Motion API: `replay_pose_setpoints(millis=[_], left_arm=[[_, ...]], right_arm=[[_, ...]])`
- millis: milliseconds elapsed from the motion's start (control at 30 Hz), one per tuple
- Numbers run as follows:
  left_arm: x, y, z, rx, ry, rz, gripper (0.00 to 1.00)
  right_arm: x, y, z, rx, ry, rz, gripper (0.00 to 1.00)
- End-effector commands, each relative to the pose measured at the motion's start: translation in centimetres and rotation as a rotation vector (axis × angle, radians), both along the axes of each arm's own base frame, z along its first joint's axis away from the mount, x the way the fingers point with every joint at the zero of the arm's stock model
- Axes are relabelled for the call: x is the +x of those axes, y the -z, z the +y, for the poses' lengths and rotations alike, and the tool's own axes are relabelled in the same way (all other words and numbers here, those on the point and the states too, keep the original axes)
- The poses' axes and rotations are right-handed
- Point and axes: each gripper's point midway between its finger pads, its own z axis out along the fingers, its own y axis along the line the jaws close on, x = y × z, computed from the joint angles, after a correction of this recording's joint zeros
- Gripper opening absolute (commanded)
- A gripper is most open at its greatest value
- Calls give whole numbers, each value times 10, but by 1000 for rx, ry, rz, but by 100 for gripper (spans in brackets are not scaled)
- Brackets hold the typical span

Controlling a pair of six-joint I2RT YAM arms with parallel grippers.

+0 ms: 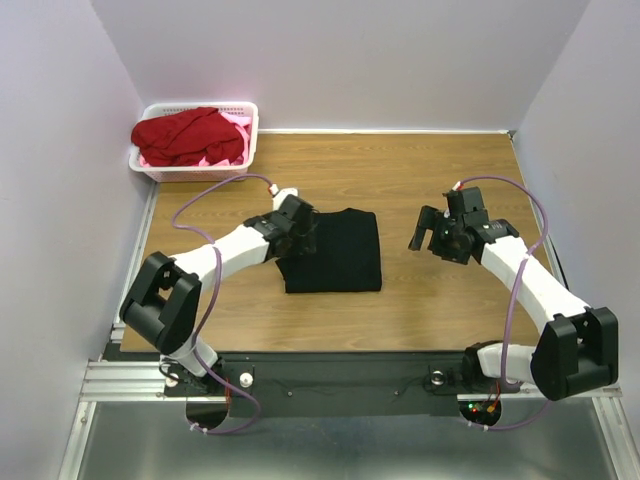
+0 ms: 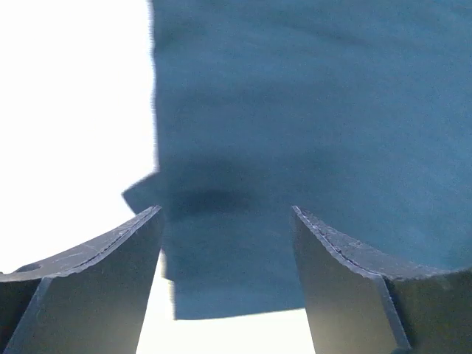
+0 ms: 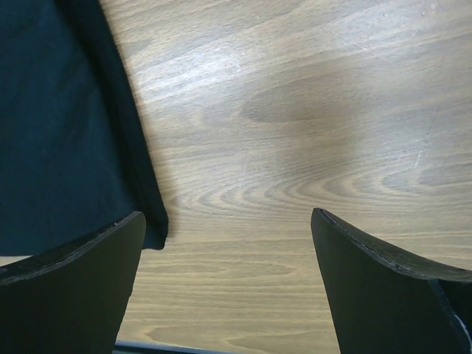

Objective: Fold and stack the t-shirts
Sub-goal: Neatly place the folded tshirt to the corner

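Both pairs of jaws stand spread wide, and neither has anything pinched between them. In the overhead view the left gripper [image 1: 303, 236] sits just left of centre, at the left edge of the black t-shirt [image 1: 338, 252]. Its wrist camera shows the two dark fingers [image 2: 110, 258] parted. The cloth lies flat beneath and beyond them and fills the centre and right of that frame. It looks bluish there, and the tabletop at the left is washed out to white.

The right gripper [image 1: 422, 230] hangs right of centre, apart from the shirt and over bare wood. In its wrist view the shirt's folded edge and one corner run down the left side of the frame, and the corner ends just beside the left finger. Wood grain fills the gap between the fingers.

Seen from above, the black t-shirt is folded into a neat, roughly square block. It lies flat in the middle of the wooden table [image 1: 450, 175]. Its upper face is plain dark cloth, and no print or lettering can be made out on it.

In the upper left of the overhead frame a white slotted basket [image 1: 252, 118] stands in the table's far corner. A crumpled red t-shirt [image 1: 190, 135] is heaped in it, and a pink shirt [image 1: 238, 128] peeks out from underneath.
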Motion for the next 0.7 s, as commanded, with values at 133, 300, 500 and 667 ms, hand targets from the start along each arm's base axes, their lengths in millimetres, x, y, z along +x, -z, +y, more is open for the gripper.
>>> replay_pose_setpoints(millis=[133,300,500,667], left_arm=[[2,24,45,37,-104,80,76],[-5,45,40,30,-87,145,69],[-10,64,34,15,-68,188,58],[-21,86,34,9,-65,249,27]], right_arm=[[-3,-9,5,15,-56,-28,100],[-3,-13,4,6,-69,-43,100],[-2,-15,3,-5,-75,-48,100],[0,-14,3,-8,-80,-44,100]])
